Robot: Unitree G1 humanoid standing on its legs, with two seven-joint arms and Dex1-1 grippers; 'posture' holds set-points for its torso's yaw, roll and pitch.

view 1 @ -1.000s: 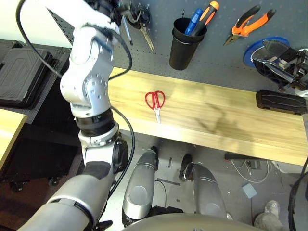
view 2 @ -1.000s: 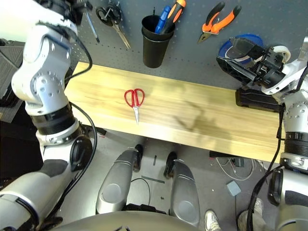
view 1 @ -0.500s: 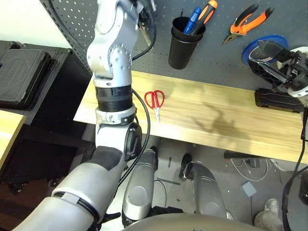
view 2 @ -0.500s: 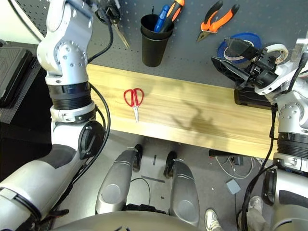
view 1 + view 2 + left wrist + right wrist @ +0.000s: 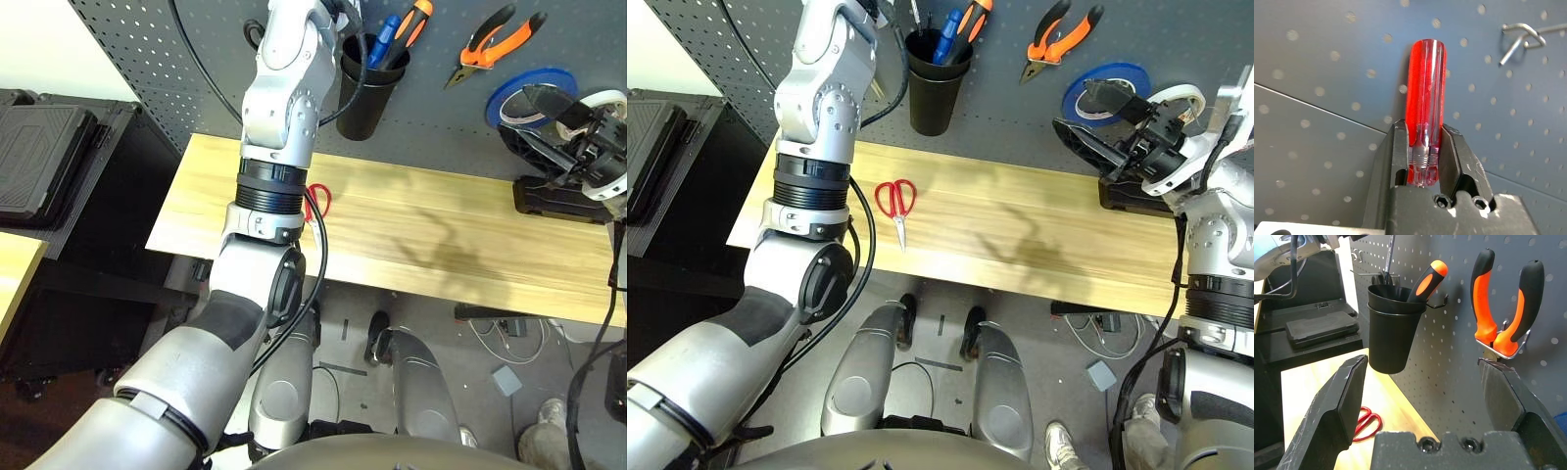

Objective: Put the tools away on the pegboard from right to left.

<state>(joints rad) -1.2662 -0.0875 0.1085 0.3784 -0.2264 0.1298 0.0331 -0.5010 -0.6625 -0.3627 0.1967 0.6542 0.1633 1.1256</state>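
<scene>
One left end effector (image 5: 1422, 147) raised, gripping screwdriver (image 5: 1424, 93), at pegboard (image 5: 1327, 63)

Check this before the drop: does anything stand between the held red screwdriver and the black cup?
Nothing visible does. The left gripper holds the red-handled screwdriver, its shaft at the mouth of the black cup; an orange-handled tool already leans inside, beside it.

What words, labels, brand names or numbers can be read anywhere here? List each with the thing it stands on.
None can be read.
Red-handled screwdriver in the left gripper: clear handle, no print visible.
Pliers: plain orange and black handles.
Black cup: no label visible.
Red-handled scissors: too small to tell.
Pegboard: only holes and hooks.
</scene>
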